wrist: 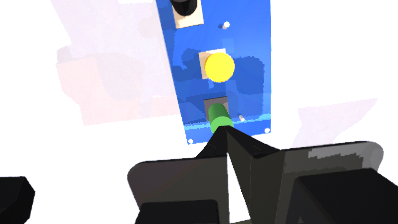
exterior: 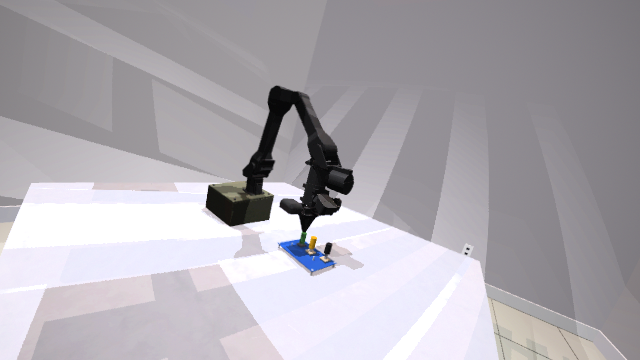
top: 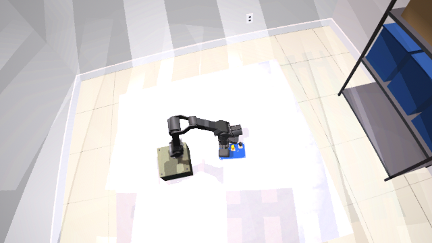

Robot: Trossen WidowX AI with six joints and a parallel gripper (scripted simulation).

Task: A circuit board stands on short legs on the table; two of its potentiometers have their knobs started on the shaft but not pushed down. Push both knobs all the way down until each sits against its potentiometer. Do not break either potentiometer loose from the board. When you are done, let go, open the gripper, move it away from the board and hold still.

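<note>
The blue circuit board stands on short legs on the table. It bears a green knob, a yellow knob and a black knob, each over its own potentiometer. My gripper is shut and empty, pointing down, its tips at the top of the green knob. Whether they touch it I cannot tell. The tips hide part of the green knob's top in the wrist view. The exact gaps under the knobs are too small to judge.
The yellow knob stands close beside the green one, with the black knob beyond it. Small pale pins stick up from the board. The arm's olive base box stands on the white table. A shelf with blue bins stands off to the right.
</note>
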